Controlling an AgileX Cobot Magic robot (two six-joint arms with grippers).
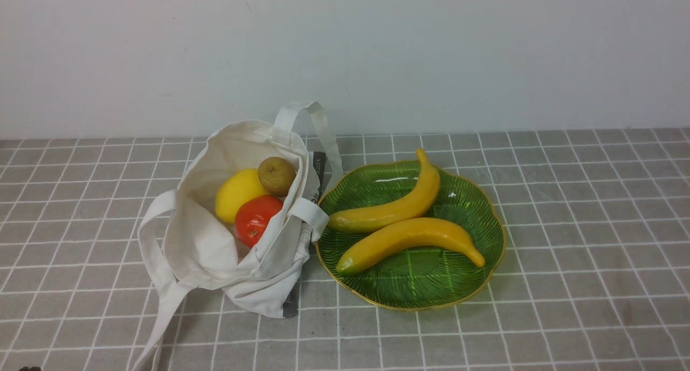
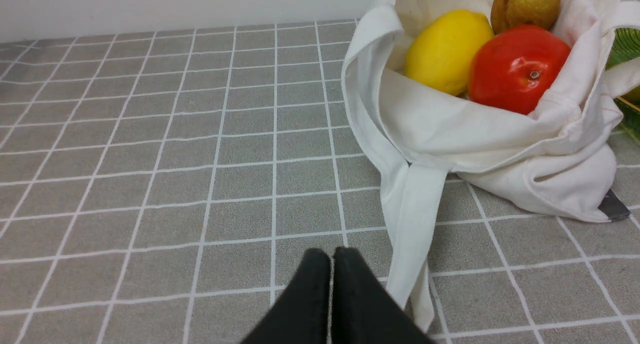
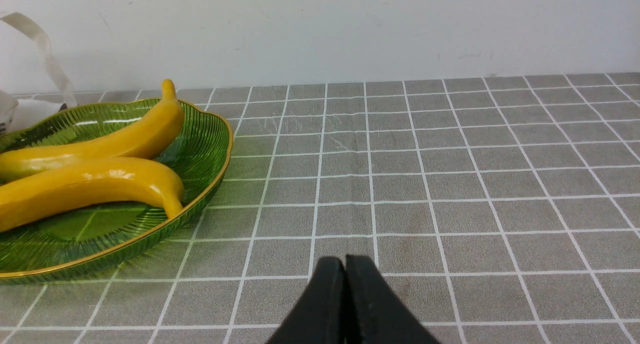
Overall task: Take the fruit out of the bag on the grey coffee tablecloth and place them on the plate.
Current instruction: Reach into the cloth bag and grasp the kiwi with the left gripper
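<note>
Well, left gripper [image 2: 331,256] is pinched together, empty; bag [image 2: 475,134] of fruit [image 2: 517,69] sits ahead, strap [image 2: 412,224] just beside it; right gripper [image 3: 345,263] likewise.

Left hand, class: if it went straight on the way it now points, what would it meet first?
The way looks free: the shut left hand points over checked tablecloth toward the wall, just beside the canvas tote. Depth is unclear, so it might brush the tote's strap.

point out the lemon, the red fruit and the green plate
lemon [image 1: 239,194], front view, middle of its yellow skin
red-orange fruit [image 1: 256,219], front view, middle of its glossy skin
plate [image 1: 426,286], front view, bare green glass near its front rim
</note>
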